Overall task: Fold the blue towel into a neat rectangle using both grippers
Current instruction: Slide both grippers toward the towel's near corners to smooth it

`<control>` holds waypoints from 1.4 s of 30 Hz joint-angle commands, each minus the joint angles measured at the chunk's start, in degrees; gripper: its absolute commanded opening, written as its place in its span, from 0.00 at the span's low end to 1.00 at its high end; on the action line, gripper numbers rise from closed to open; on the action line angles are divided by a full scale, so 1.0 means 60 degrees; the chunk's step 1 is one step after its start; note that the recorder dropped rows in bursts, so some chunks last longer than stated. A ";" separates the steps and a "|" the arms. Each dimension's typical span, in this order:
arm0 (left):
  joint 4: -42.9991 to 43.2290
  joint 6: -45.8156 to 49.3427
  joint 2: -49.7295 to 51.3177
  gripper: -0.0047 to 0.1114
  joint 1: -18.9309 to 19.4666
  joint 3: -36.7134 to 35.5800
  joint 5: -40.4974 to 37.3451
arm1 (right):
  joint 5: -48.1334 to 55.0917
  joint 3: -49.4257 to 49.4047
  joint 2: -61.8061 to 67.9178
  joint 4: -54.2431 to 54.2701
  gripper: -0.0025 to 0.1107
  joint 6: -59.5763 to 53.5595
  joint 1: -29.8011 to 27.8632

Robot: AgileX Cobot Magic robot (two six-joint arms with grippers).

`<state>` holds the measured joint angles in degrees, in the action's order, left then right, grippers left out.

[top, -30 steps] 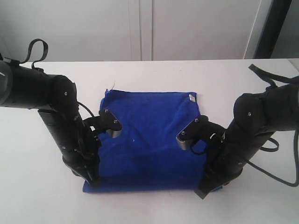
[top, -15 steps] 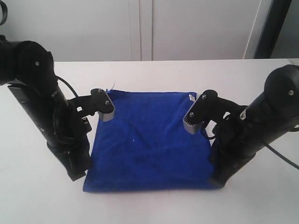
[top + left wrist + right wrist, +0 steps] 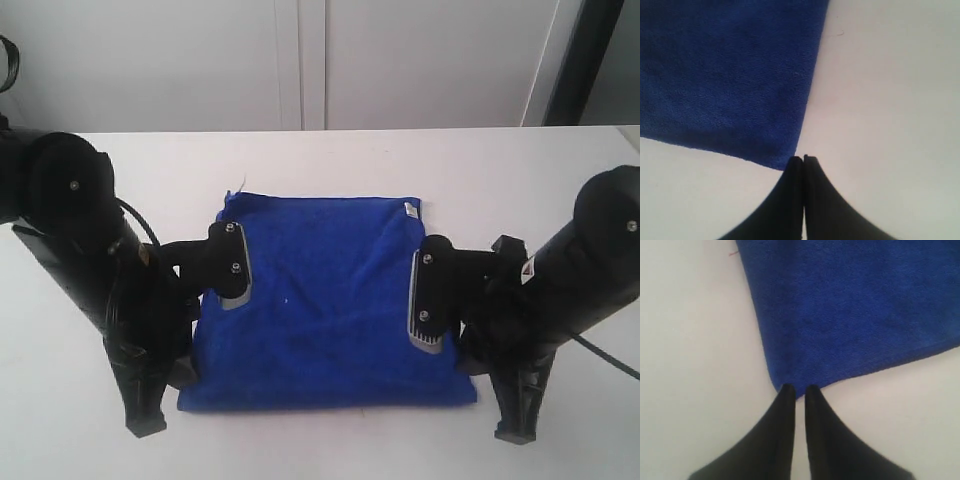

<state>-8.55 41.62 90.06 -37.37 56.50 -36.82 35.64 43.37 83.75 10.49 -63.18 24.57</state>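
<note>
1. Far left: left gripper point(image 3: 803, 161) pressed fully together with nothing between the fingers, tips poised just beside the near left corner of the blue towel point(image 3: 320, 320), over bare white table point(image 3: 320, 155).
2. Centre: lies flat and spread out on the table between the two arms, edges fairly square to the table's front, with a few soft ripples toward the far right.
3. Looks light, limp and fluffy. Likely to sag and drape once lifted and unlikely to slide out of a firm pinch. Nothing breakable about it. May be doubled over; cannot tell from here, so safest to pinch deep enough to catch every layer.
4. Best taken at the corners, one per gripper: a left corner for the left side, the matching right corner for the right, raised together to keep the edge between them taut and the fold line straight.
5. Appears close to square as laid, so hard to call the long axis. If anything, runs side to side along the near edge, though perspective may exaggerate that. Carries a small white tag point(image 3: 410, 210) at the far right corner and a loose thread point(image 3: 240, 186) at the far left one.
6. Far right: right gripper point(image 3: 799, 389) parted by a narrow slit, tips right at the near right corner. No cloth clearly seen between them, so no hold claimed.
</note>
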 commanded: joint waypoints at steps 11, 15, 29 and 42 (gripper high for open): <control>0.0091 0.0558 0.0226 0.45 -0.0116 -0.0088 0.0247 | -0.1326 -0.0803 0.0257 0.0017 0.30 -0.1087 0.0010; 0.0091 0.0752 0.0603 0.45 -0.0116 -0.0088 0.0270 | -0.1308 -0.0803 0.0475 0.0097 0.33 -0.1247 0.0079; 0.0091 0.1065 0.1429 0.45 -0.0116 -0.0088 0.0708 | -0.1830 -0.0803 0.1128 0.0097 0.33 -0.1724 0.0310; 0.0091 0.1306 0.1429 0.45 -0.0116 -0.0088 0.0961 | -0.1971 -0.0803 0.1447 0.0097 0.33 -0.1724 0.0310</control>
<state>-7.67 49.02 98.69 -37.98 56.39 -30.37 24.35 38.79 91.84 10.78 -72.99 26.26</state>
